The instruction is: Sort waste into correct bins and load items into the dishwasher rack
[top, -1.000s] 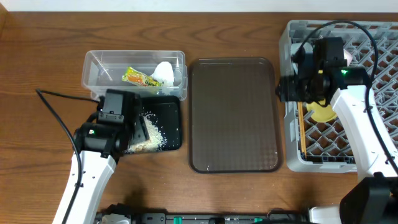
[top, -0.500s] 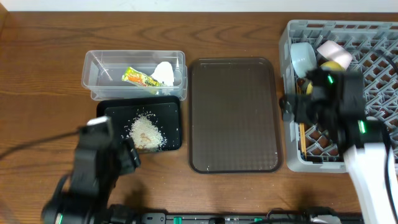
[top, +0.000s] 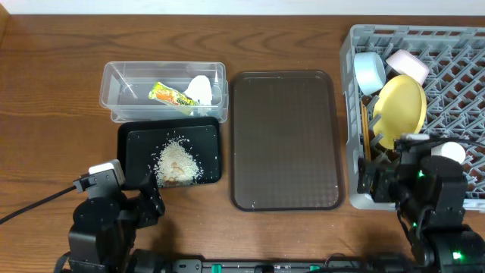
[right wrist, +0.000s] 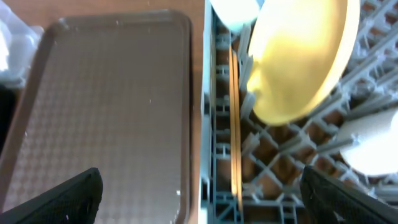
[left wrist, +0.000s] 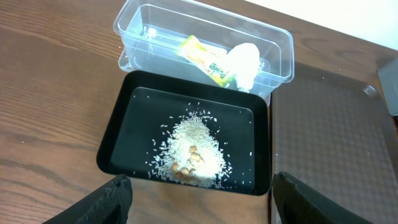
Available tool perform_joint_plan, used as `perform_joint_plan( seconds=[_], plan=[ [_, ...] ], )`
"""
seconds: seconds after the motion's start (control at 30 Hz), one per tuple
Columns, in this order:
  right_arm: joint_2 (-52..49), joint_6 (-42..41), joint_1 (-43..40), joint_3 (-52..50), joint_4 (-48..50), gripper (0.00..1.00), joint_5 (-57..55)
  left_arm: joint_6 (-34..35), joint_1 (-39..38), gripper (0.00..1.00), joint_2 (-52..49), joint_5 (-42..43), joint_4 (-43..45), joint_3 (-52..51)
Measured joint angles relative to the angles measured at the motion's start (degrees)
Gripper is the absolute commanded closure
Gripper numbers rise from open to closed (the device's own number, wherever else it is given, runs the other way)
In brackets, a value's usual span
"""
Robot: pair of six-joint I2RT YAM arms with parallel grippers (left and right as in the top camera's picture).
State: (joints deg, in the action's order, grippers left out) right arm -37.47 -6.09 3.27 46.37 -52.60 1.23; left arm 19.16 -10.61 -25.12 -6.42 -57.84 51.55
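The clear tub (top: 121,102) holds the food wrapper (top: 170,95) and the white paper wad (top: 201,89); both also show in the left wrist view, wrapper (left wrist: 204,57) and wad (left wrist: 244,62). The black tray (top: 130,148) holds the rice scraps (top: 178,161). The grey rack (top: 470,34) holds the light blue bowl (top: 369,72), white bowl (top: 408,64), yellow plate (top: 400,110), white cup (top: 452,153) and chopsticks (top: 366,136). My left gripper (left wrist: 202,205) is open and empty, in front of the black tray. My right gripper (right wrist: 205,205) is open and empty, above the rack's front left corner.
The larger dark brown serving tray (top: 284,140) lies bare between the bins and the rack. In the right wrist view the chopsticks (right wrist: 235,124) lie along the rack's left wall beside the yellow plate (right wrist: 298,62). Both arms sit at the table's front edge.
Both arms have pulled back toward the front edge. The left gripper has left the black tray. The right gripper has moved back to the rack's front left corner, uncovering plate, bowls and cup.
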Motion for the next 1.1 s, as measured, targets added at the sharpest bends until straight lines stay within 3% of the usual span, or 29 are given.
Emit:
perform_joint_plan(
  seconds=[0.3,0.63,0.83,1.1],
  plan=[
    [-0.07,0.02,0.00,-0.07,-6.51,0.01,-0.24,0.00,0.00,0.25,0.00,0.00,-0.02,-0.26],
    [1.97,0.04,0.00,-0.22,-7.02,0.01,-1.36,0.00,0.00,0.25,0.00,0.00,-0.02,-0.26],
    [11.72,0.68,0.00,-5.53,1.79,0.01,-1.97,0.00,0.00,0.25,0.00,0.00,-0.02,-0.31],
    [32.30,0.76,0.92,-21.70,18.71,0.01,-2.08,-0.02,0.00,0.25,0.00,-0.02,-0.04,-0.46]
  ],
)
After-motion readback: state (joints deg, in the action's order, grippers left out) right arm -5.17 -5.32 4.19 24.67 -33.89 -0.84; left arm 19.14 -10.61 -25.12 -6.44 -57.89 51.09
